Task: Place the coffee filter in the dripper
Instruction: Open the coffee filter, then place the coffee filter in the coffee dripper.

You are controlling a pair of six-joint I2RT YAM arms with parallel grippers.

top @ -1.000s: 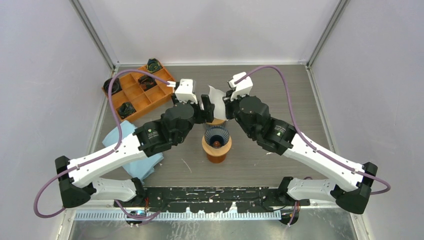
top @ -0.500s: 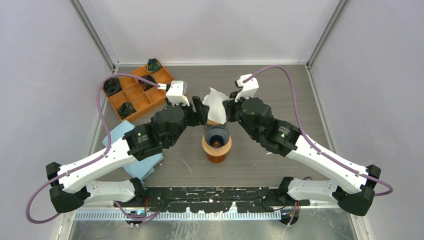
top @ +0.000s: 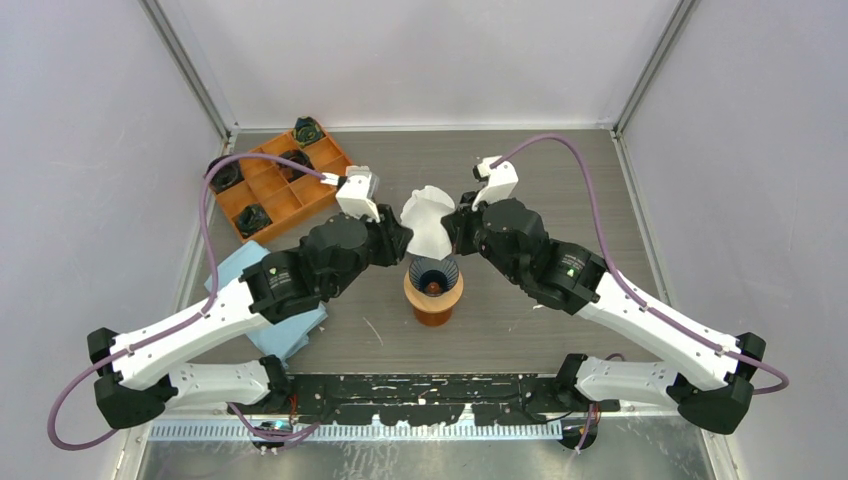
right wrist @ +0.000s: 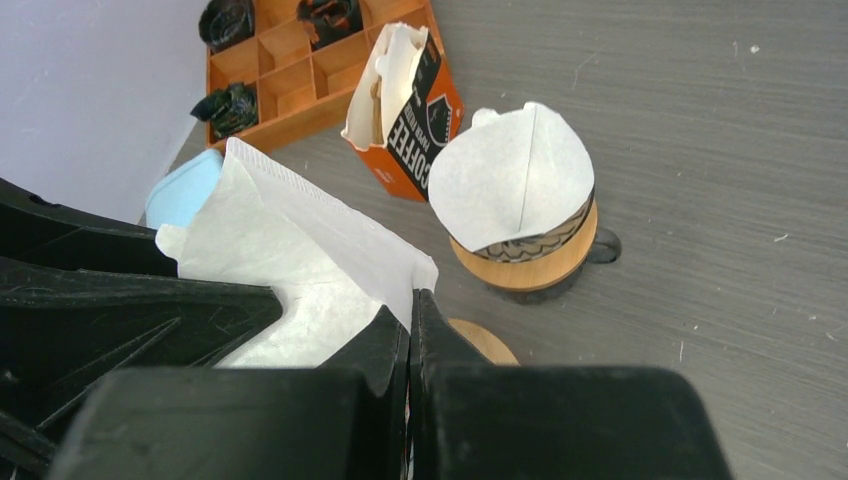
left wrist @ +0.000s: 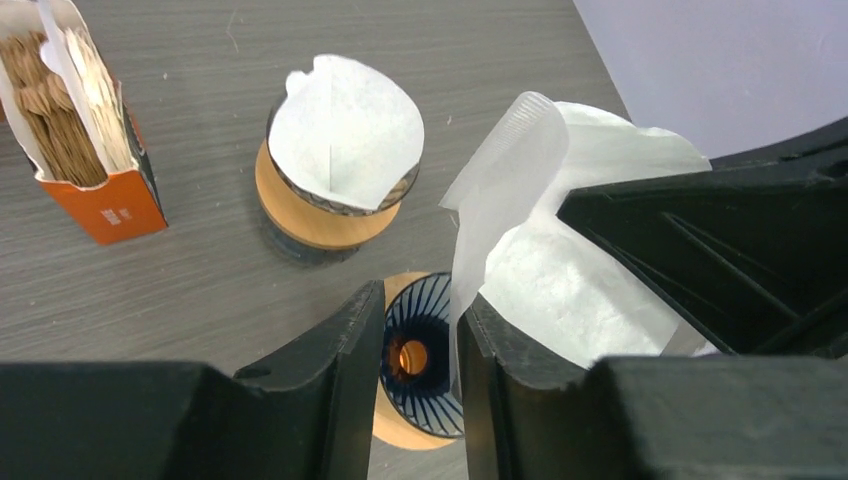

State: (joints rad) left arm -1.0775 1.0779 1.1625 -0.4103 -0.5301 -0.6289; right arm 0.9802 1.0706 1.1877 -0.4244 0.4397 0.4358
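Observation:
The white paper coffee filter (top: 425, 222) hangs spread between my two grippers, just above and behind the empty dripper (top: 433, 283), a dark ribbed cone on a wooden collar. My right gripper (right wrist: 411, 300) is shut on one edge of the filter (right wrist: 290, 240). My left gripper (left wrist: 425, 297) is open; the other filter edge (left wrist: 570, 280) lies inside the gap against its right finger, unclamped. The dripper (left wrist: 415, 385) shows straight below through the left jaws. Its wooden collar (right wrist: 485, 345) peeks out beside the right fingers.
A second dripper (left wrist: 340, 150) holding a filter stands behind, also seen in the right wrist view (right wrist: 520, 200). An orange filter box (left wrist: 85, 150) stands beside it. An orange compartment tray (top: 275, 185) sits at the back left, a blue cloth (top: 250, 290) at the left.
Both grippers have moved toward the front with the filter, which now spreads wider and sits just over the dripper. The left arm's elbow moved a little left.

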